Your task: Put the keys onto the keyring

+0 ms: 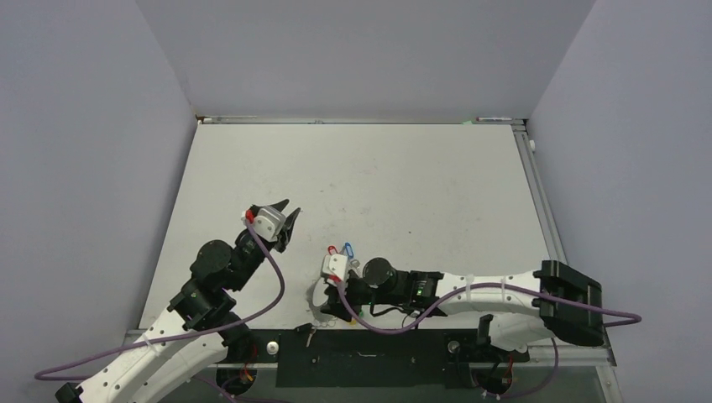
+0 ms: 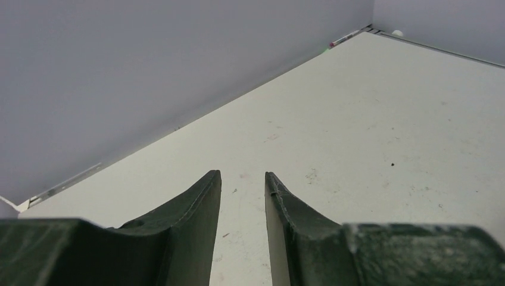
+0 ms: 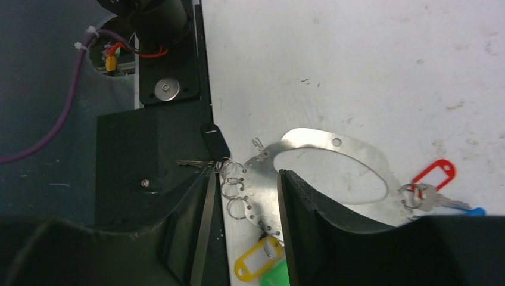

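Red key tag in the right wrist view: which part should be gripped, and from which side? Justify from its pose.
Probably the red tag at its free outer end, pinched across its narrow width from straight above. It lies flat on the table, so a sideways approach finds no edge; its other end is crowded by a small ring and a key.

I count one keyring (image 3: pixel 357 149) and four colour-headed keys: red key (image 3: pixel 435 174), blue key (image 3: pixel 474 211), yellow key (image 3: pixel 253 262), green key (image 3: pixel 274 277). Also one silvery key (image 3: pixel 192 162) on one black clip (image 3: pixel 215 140).
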`<move>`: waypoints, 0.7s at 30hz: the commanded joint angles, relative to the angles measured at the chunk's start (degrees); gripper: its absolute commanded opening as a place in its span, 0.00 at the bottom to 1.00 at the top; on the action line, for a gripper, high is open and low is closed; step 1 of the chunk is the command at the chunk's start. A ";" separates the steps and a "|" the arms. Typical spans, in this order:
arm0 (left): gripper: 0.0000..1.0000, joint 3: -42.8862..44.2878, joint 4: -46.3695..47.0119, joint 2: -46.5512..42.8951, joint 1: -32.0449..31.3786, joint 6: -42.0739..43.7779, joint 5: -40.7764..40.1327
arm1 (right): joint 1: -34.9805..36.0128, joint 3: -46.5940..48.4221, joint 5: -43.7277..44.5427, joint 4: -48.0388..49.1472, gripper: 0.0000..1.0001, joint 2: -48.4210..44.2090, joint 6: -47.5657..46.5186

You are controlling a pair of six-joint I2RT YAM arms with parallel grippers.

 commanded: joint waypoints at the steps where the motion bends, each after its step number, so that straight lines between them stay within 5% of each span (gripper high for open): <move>1: 0.31 1.76 0.61 -0.16 0.65 -0.34 -7.00 | 5.49 2.46 9.81 5.93 0.42 6.23 7.28; 7: 0.37 1.67 0.95 -0.91 1.09 -0.21 -12.50 | 17.08 11.42 48.20 -7.39 0.42 13.69 29.71; 11: 0.38 1.84 0.75 -0.99 1.33 -0.34 -12.04 | 24.69 21.29 62.37 -21.81 0.42 21.57 44.30; 13: 0.38 1.77 0.73 -1.16 1.32 -0.26 -12.23 | 25.57 24.89 63.20 -28.03 0.40 24.70 52.30; 21: 0.39 1.65 0.84 -1.34 1.32 0.27 -12.71 | 24.61 27.63 50.31 -24.99 0.46 30.49 66.74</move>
